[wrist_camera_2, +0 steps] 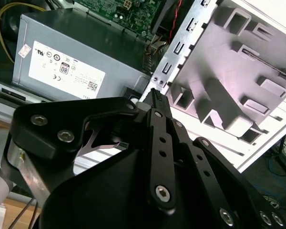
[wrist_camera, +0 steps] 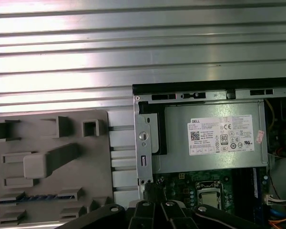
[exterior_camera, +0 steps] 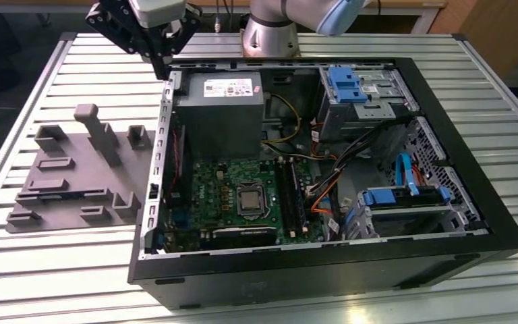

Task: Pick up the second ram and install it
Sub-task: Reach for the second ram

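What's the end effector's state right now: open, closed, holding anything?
End effector: closed, with nothing seen in its grip, above a corner of the computer case.

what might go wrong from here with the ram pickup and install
1. The gripper hangs right by the rear corner of the case; a descent here may clip the rim.
2. The second ram seems sunk in a narrow slot of the grey fixture; an off-centre grasp might jam it.
3. Orange cables lie close to the motherboard slots and could snag.

Open computer case (exterior_camera: 331, 278) beside grey fixture (exterior_camera: 77, 160)
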`<state>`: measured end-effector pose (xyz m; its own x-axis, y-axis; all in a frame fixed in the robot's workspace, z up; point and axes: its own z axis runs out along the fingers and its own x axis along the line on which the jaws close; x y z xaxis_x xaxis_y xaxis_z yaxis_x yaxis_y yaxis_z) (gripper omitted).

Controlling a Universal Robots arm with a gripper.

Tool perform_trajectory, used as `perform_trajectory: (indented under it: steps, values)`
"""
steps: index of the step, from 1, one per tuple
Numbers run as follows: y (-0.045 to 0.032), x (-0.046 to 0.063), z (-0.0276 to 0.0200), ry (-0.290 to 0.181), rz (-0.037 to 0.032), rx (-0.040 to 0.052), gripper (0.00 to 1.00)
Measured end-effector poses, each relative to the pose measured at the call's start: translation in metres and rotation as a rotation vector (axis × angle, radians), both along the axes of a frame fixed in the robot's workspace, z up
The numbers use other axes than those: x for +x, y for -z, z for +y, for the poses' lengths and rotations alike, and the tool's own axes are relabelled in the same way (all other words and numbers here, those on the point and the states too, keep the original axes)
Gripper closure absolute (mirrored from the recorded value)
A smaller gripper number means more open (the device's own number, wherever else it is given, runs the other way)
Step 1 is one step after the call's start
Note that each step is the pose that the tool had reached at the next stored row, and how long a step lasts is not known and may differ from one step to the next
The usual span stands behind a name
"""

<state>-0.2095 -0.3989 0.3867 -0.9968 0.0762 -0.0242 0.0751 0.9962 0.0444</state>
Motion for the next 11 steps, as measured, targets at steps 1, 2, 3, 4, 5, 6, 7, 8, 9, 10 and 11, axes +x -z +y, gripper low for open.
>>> perform_trajectory:
  steps: [1,2,3,4,5,6,7,8,9,10,11]
  values:
    - [0.0000,-0.0005,0.0000,0.000,0.0001,0.0000,0.89]
    - [0.0000,-0.0011,0.0000,0.000,0.0000,0.0000,0.89]
    - [0.0000,-0.0016,0.0000,0.000,0.0000,0.0000,0.89]
    - [0.0000,-0.0020,0.0000,0.000,0.0000,0.0000,0.89]
    - [0.0000,-0.0025,0.0000,0.000,0.0000,0.0000,0.89]
    - [0.0000,-0.0030,0.0000,0.000,0.0001,-0.0001,0.89]
    - [0.0001,-0.0035,0.0000,0.000,0.0000,0.0000,0.89]
    - [0.0001,-0.0041,0.0000,0.000,0.0000,0.0000,0.89]
    - [0.0001,-0.0047,0.0000,0.000,0.0000,0.0000,0.89]
    - [0.0001,-0.0052,0.0000,0.000,0.0000,0.0000,0.89]
    - [0.0002,-0.0057,0.0000,0.000,0.0000,0.0000,0.89]
